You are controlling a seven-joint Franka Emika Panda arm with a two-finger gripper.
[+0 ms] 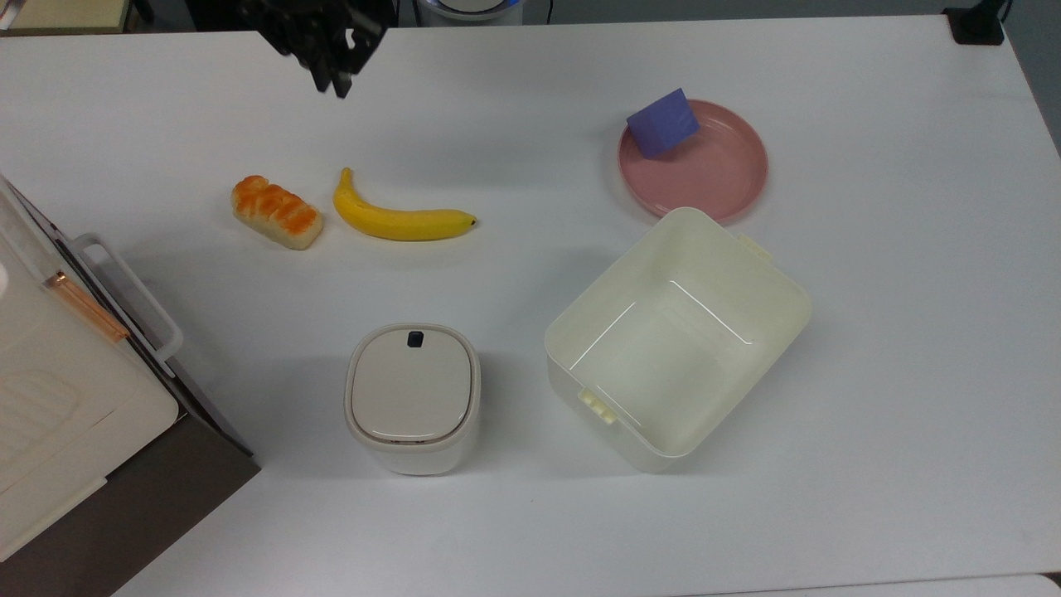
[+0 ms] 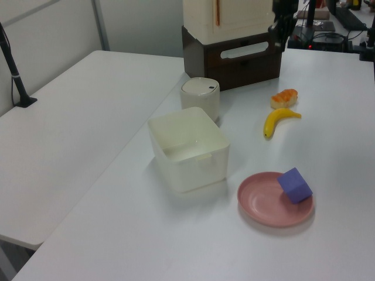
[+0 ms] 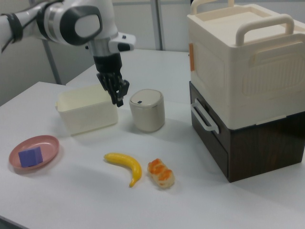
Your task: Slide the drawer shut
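Note:
The drawer [image 3: 212, 138] has a dark brown front and a white loop handle [image 3: 204, 117], and it sits low in the brown cabinet [image 3: 267, 148] with its front flush with the cabinet face. In the top view the handle [image 1: 137, 290] juts out at the left edge; in the left view the drawer [image 2: 249, 62] is at the back. My gripper [image 1: 331, 83] hangs slightly open and holds nothing, near the top view's far edge, well away from the handle. It also shows high over the table [image 3: 116, 100] and beside the cabinet's corner [image 2: 275, 44].
A bread roll [image 1: 276, 211] and a banana [image 1: 398, 220] lie between the gripper and the cabinet. A white lidded container [image 1: 412, 398], a cream bin [image 1: 779, 278] and a pink plate [image 1: 721, 178] with a purple block [image 1: 663, 123] stand further right. A cream box [image 3: 248, 62] tops the cabinet.

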